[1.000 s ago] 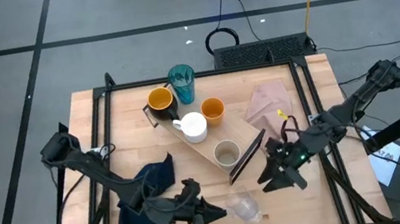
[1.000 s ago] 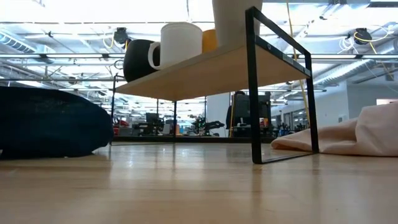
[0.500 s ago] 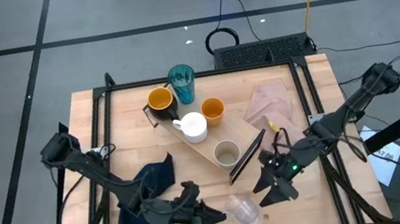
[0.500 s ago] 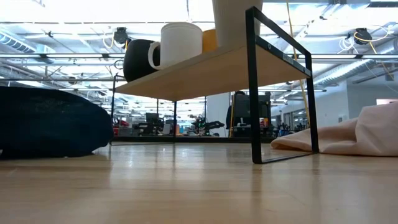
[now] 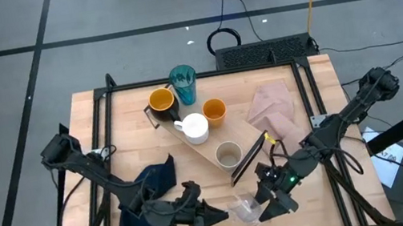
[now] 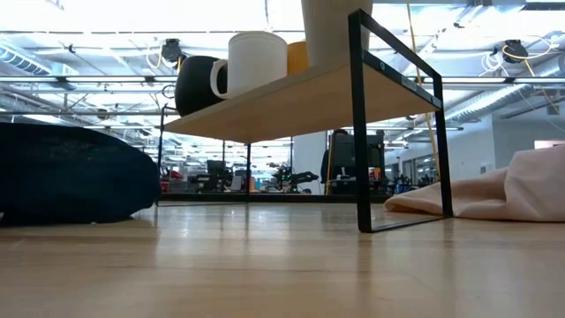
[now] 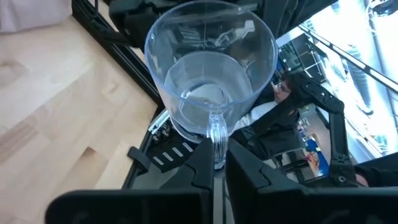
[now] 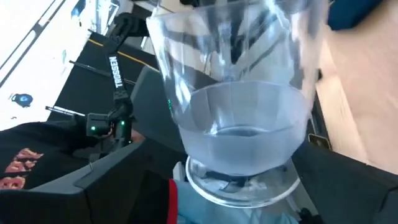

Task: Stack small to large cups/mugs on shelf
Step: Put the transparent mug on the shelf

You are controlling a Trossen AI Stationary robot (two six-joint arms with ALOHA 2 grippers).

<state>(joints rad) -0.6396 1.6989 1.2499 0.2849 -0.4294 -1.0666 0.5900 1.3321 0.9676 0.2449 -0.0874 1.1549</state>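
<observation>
Table: right gripper (image 5: 269, 204) reached clear cup (image 5: 243, 209).

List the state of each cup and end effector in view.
clear cup: held by its handle, off the shelf
left end effector: shut on clear cup
right end effector: beside clear cup
white mug: upright on shelf
beige cup: upright on shelf

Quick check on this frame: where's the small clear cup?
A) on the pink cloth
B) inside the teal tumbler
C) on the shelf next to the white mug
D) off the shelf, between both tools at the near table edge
D: the small clear cup is off the shelf, near the table's front edge, with the left tool shut on its handle and the right tool right beside it.
</observation>
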